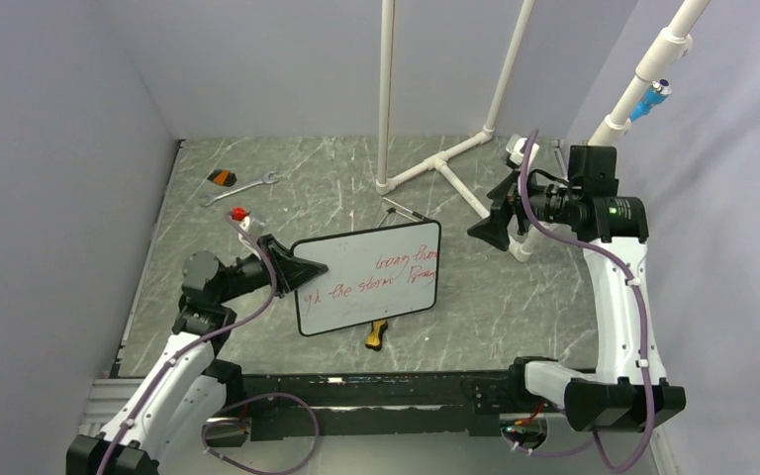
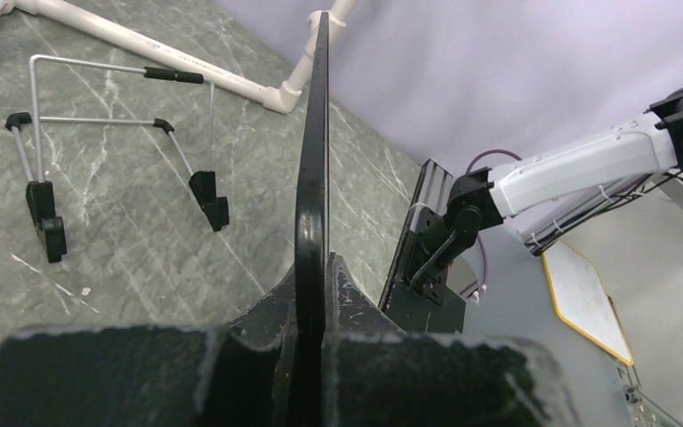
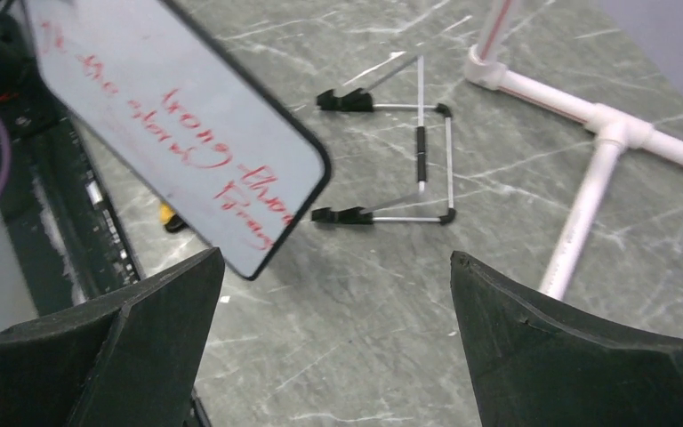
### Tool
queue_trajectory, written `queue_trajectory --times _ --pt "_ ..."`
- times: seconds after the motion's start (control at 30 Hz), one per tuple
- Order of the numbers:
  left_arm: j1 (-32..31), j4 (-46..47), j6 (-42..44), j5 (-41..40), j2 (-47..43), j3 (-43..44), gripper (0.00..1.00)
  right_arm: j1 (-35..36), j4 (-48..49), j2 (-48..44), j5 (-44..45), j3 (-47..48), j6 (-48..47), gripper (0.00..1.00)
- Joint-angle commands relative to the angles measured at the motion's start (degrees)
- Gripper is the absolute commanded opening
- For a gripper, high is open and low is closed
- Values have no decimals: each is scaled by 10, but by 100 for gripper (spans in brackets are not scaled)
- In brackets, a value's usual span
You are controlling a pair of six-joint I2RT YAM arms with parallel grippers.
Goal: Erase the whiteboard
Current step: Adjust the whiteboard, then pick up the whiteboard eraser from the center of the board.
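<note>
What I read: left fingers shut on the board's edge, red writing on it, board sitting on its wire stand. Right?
No. The board is not on the stand: the right wrist view shows the stand empty and the board held apart from it. The left fingers are shut on its edge, and red writing is on it.

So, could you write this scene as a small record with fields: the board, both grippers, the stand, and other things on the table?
whiteboard: held in the air, apart from its stand, red writing not yet erased
left gripper: shut on the whiteboard's left edge
right gripper: open, empty, above the table, right of the board
wire stand: on the table behind the board, bearing nothing
wrench: far left of the table
yellow-and-black object: at the board's near edge, partly hidden
</note>
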Motion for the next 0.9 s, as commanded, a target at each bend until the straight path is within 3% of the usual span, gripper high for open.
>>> queue_trajectory --times 0.0,0.17,0.33,0.57,0.67,0.87 --pt "3 77 -23 -30 4 29 0 34 -61 -11 -67 -11 -78 100" --pt "1 118 -43 -41 3 19 0 62 -55 -31 -111 -78 -163 100" --pt "-8 79 -13 -68 -11 20 0 77 -161 -7 -187 -79 -308 100" --pt "-21 35 18 -120 -31 11 0 210 -199 32 -127 -125 -468 100" --pt "-22 29 28 -140 -53 0 0 255 -180 49 -112 -129 -479 100" --pt "-22 16 44 -205 -102 -9 0 375 -73 69 -20 -152 -409 100"
